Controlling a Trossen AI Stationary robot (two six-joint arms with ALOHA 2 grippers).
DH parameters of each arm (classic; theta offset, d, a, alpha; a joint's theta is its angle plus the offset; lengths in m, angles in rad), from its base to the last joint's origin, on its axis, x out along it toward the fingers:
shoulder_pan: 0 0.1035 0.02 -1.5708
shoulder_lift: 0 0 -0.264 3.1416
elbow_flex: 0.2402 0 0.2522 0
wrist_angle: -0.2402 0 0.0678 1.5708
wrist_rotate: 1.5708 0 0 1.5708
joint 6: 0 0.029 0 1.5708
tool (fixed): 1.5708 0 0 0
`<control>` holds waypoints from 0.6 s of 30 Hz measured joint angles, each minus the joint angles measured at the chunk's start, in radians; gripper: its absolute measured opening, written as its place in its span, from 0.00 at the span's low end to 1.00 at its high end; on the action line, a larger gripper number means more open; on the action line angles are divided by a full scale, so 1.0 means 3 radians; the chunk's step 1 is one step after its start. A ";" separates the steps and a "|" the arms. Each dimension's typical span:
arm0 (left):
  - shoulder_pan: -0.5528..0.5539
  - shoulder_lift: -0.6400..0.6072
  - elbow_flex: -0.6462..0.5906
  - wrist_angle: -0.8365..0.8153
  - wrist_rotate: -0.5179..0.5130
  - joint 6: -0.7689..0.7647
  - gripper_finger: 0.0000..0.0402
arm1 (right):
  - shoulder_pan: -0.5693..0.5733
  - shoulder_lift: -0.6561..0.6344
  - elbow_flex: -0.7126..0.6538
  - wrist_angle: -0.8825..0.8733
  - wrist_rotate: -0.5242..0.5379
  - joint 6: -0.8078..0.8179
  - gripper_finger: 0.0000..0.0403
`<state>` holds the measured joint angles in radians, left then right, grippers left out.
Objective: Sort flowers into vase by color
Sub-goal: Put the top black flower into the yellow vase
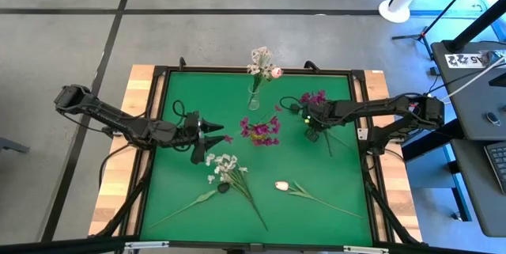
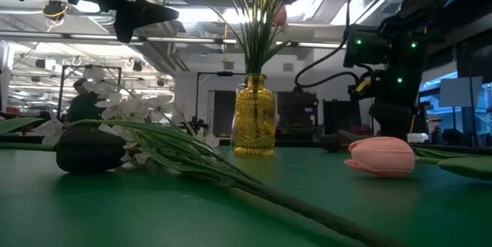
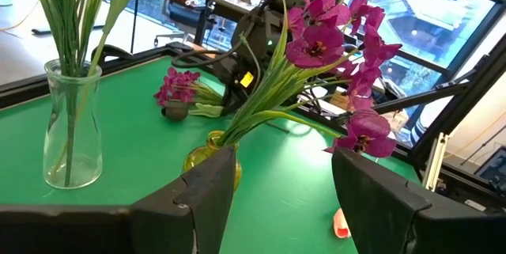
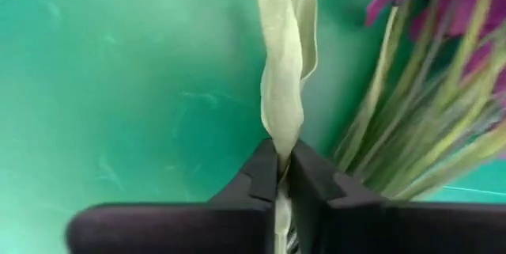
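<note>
On the green table [image 1: 182,199], the right gripper [image 4: 282,176] pinches a dark tulip's pale leaf [image 4: 281,88], while the left gripper [image 3: 273,199] hovers open.

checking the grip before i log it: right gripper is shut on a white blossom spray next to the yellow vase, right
Not quite. The right gripper is shut on the pale green stem of a dark tulip, not a white spray, as the right wrist view shows. The white spray lies loose on the table in the high view. It is beside the yellow vase.

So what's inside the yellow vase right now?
The yellow vase holds magenta flowers on green stems, leaning out over its rim. The stem ends inside can't be made out through the ribbed glass.
</note>
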<state>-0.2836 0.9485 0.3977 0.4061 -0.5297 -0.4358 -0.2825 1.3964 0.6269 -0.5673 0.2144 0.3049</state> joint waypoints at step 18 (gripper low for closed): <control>-0.0111 -0.0018 0.0371 -0.0095 0.0000 0.0122 0.51 | 0.0003 -0.0925 0.0372 -0.0216 -0.0065 -0.0086 0.02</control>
<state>-0.3170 0.9432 0.5090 0.3777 -0.5297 -0.3992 -0.2817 1.1188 0.7384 -0.6322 0.1949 0.2792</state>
